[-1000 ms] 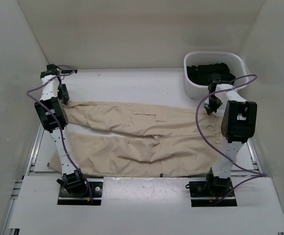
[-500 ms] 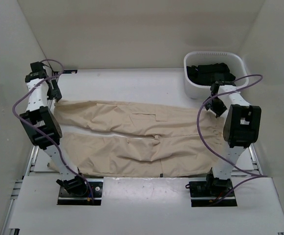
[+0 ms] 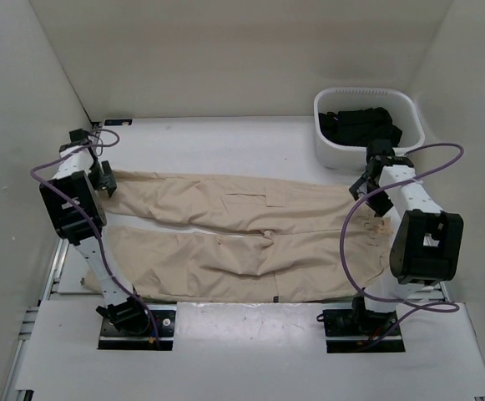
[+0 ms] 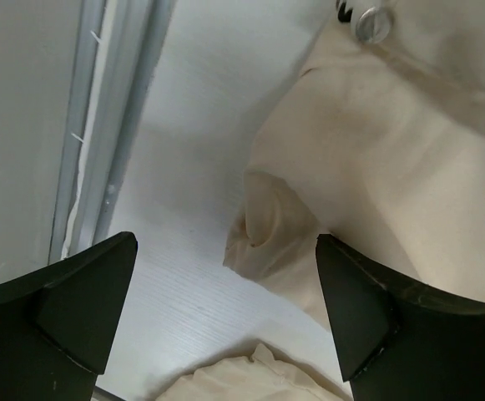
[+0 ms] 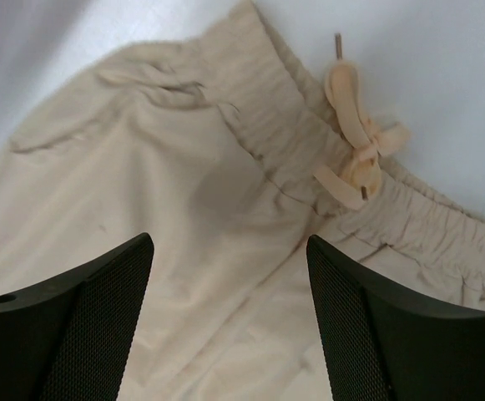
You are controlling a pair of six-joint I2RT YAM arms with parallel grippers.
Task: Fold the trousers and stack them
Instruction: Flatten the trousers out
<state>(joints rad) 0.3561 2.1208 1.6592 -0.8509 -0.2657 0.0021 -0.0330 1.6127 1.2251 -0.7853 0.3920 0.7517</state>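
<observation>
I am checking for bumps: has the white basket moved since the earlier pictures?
No. The white basket stands at the same place as before, in the far right corner of the table.

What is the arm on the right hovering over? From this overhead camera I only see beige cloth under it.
Observer: Its wrist camera shows the right end effector open above the gathered waistband of the trousers, where a drawstring is tied in a bow.
Operator: And the other arm, has it grabbed anything?
Observer: No. The left end effector is open too. A folded leg hem shows between its spread fingers, and nothing is clamped.
</observation>
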